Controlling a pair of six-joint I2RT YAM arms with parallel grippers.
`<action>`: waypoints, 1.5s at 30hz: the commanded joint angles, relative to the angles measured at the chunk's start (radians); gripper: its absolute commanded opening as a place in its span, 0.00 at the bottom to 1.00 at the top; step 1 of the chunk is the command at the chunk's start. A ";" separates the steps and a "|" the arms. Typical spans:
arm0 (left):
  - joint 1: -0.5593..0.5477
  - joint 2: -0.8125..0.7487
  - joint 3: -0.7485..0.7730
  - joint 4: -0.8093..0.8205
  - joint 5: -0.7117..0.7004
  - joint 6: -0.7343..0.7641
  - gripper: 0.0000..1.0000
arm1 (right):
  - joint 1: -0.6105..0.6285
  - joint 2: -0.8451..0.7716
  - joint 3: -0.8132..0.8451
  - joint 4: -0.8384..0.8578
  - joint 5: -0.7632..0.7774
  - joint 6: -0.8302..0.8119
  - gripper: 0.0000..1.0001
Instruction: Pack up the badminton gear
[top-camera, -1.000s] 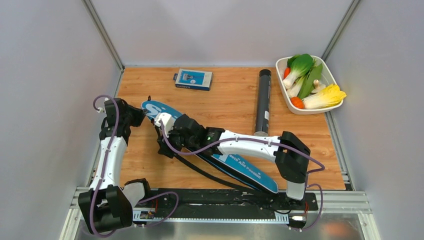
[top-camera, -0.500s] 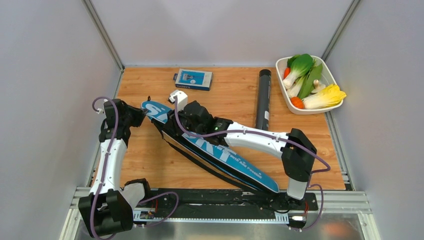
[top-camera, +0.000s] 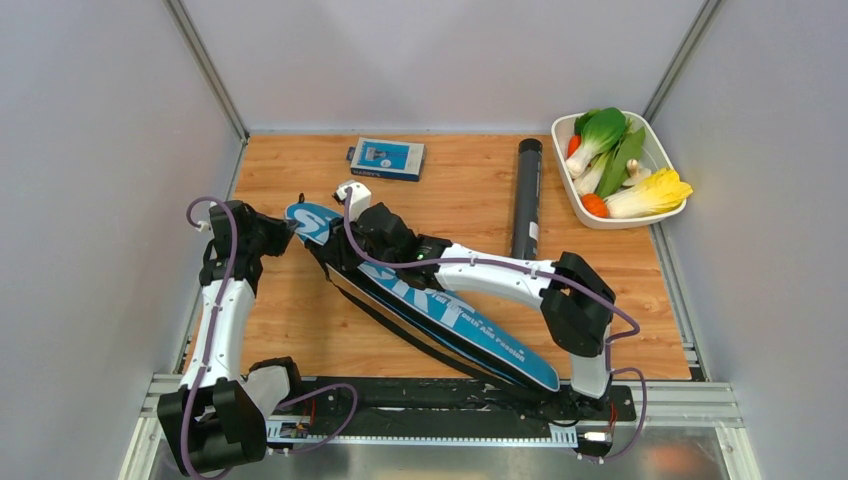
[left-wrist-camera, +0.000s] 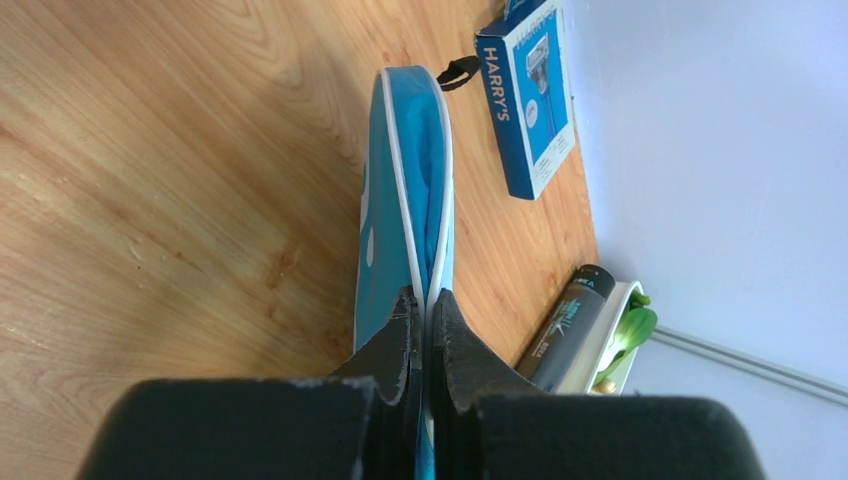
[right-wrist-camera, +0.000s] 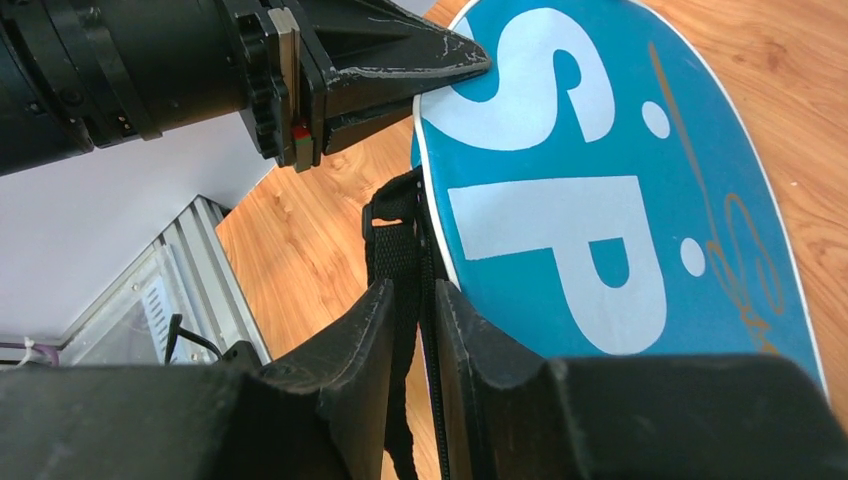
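The blue "SPORT" racket cover (top-camera: 470, 330) lies slantwise from the left middle of the table to the near right. My left gripper (top-camera: 289, 231) is shut on the white-piped rim of its head end, as the left wrist view shows (left-wrist-camera: 425, 300). My right gripper (top-camera: 330, 252) is part open around the cover's black strap (right-wrist-camera: 405, 230) at the zipper edge, close to the left gripper (right-wrist-camera: 440, 60). The long black tube (top-camera: 526, 205) lies on the table behind, capped. The rackets and shuttlecocks are not in view.
A small blue box (top-camera: 387, 158) lies at the back, beyond the cover's head. A white tray (top-camera: 585, 212) of vegetables stands at the back right next to the tube. Grey walls close in left, back and right. The strap (top-camera: 400, 335) trails along the cover's near side.
My right gripper has moved along the cover's edge towards its head end and the back, uncovering more of the lettering. The left arm has stayed put.
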 joint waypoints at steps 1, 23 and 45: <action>-0.007 -0.022 0.031 0.005 0.032 0.007 0.00 | -0.015 0.028 0.058 0.066 -0.055 0.028 0.28; -0.007 -0.063 0.008 -0.006 0.090 -0.023 0.00 | -0.048 0.086 0.064 0.094 -0.087 0.015 0.13; -0.005 0.000 0.231 -0.095 -0.337 0.083 0.00 | -0.064 -0.319 -0.414 0.001 0.123 0.048 0.00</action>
